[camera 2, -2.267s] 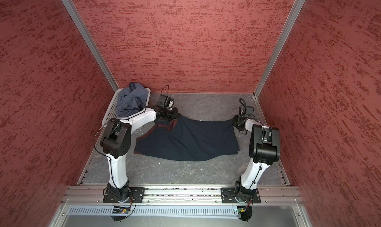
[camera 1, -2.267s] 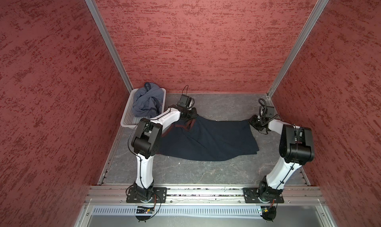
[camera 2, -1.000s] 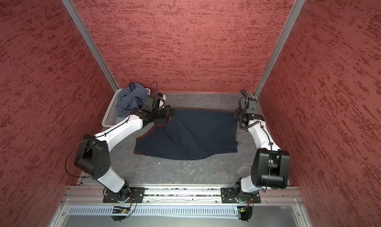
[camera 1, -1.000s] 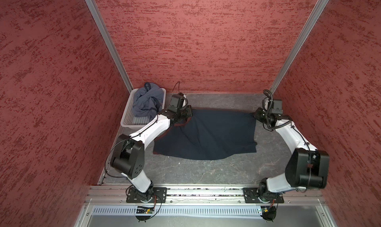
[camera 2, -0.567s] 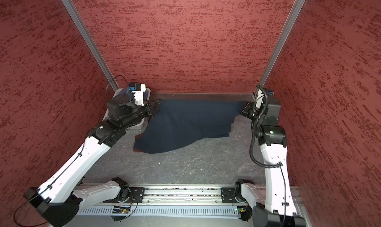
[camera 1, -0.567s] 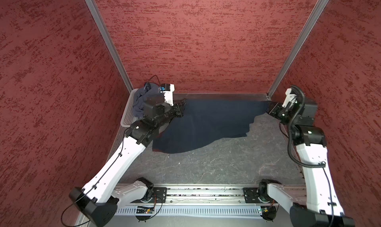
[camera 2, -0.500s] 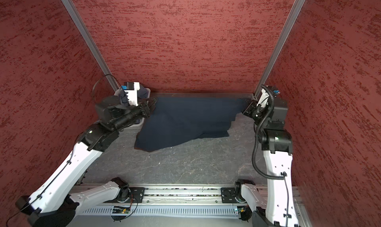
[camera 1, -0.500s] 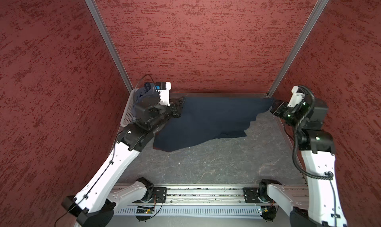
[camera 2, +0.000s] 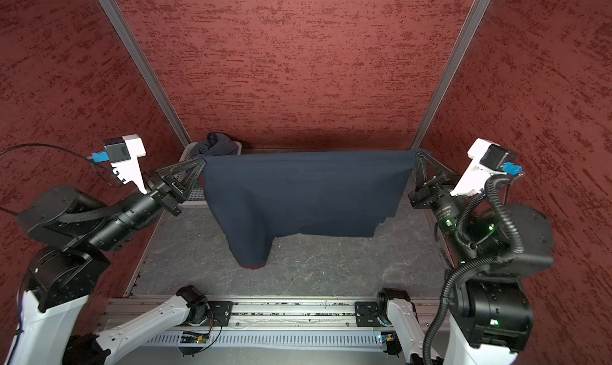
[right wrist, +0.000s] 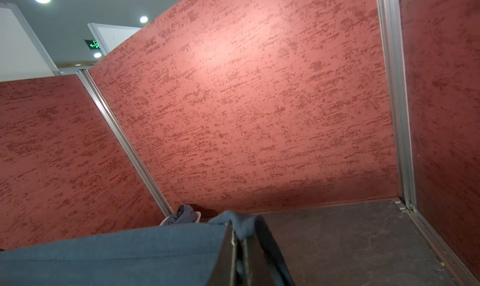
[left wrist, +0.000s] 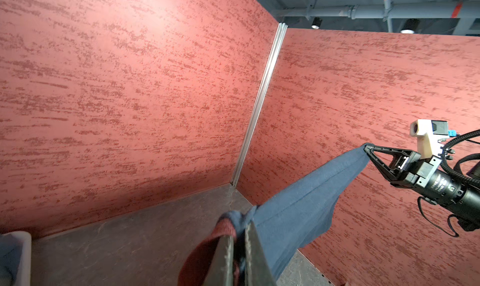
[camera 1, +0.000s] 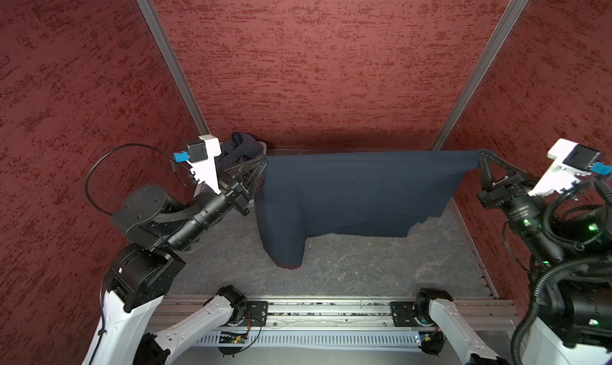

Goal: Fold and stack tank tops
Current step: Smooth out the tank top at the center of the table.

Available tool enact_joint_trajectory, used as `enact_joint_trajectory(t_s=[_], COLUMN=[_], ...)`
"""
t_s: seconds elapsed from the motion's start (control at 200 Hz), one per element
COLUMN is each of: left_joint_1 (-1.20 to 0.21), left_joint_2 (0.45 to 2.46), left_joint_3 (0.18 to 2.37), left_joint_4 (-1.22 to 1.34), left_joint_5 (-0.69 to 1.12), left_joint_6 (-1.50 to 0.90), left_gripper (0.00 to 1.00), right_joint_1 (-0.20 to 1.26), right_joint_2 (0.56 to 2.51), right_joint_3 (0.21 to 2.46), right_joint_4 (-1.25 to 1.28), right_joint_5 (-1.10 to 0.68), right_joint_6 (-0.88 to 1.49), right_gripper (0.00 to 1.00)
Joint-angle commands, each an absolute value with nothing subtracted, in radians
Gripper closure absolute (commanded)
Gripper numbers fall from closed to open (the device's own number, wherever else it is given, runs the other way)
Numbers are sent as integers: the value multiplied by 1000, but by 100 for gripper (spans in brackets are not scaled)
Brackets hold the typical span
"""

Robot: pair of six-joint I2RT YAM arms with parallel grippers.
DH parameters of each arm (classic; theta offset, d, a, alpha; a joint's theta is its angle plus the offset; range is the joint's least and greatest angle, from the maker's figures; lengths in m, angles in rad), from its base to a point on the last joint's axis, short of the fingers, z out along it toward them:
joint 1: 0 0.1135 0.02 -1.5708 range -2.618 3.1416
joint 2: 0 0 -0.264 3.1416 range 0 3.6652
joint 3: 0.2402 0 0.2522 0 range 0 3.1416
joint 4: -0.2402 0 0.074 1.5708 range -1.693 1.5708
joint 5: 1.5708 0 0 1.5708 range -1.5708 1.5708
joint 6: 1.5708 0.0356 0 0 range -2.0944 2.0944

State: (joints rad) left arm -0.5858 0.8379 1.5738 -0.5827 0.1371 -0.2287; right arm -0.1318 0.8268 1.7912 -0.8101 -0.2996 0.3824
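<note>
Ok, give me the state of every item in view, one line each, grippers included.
navy tank top, held up, top edge stretched between both grippers, the rest hanging down.
blue-grey tank top, crumpled and unfolded, in the basket.
basket, upright, holding the blue-grey tank top.
left gripper, shut on one upper corner of the navy tank top.
right gripper, shut on the opposite upper corner.
</note>
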Motion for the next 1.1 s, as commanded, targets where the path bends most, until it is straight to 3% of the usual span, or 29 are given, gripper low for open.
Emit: enact_joint_trajectory(t_s=[0.0, 0.08, 0.326, 0.491, 0.611, 0.907, 1.047, 1.092], left_joint_1=[-583, -583, -583, -585, -586, -549, -529, -528], left_joint_2=[895, 982, 1334, 1568, 1785, 2137, 2247, 2279], left_joint_3=[1584, 1593, 1576, 1513, 1584, 1828, 1944, 1994], left_joint_4=[-567, -578, -566, -446, -442, -464, -501, -533], left_joint_5=[117, 73, 13, 86, 113, 111, 158, 177], left_joint_6=[-204, -211, -275, -376, -431, -488, -494, -483], left_gripper=[100, 100, 100, 100, 99, 98, 87, 78], right_joint_1=[-136, -135, -136, -136, -136, -136, -136, -136], right_joint_2=[890, 936, 1061, 1179, 1328, 1710, 1808, 1829], right_joint_3=[1804, 1765, 1500, 1303, 1226, 1311, 1403, 1436], right_joint_4=[-893, -894, -727, -561, -443, -312, -329, -346], right_joint_5=[-66, 35, 122, 131, 139, 197, 249, 261], right_joint_6=[391, 393, 410, 444, 461, 470, 452, 444], right_gripper=[100, 100, 100, 100, 100, 100, 100, 85])
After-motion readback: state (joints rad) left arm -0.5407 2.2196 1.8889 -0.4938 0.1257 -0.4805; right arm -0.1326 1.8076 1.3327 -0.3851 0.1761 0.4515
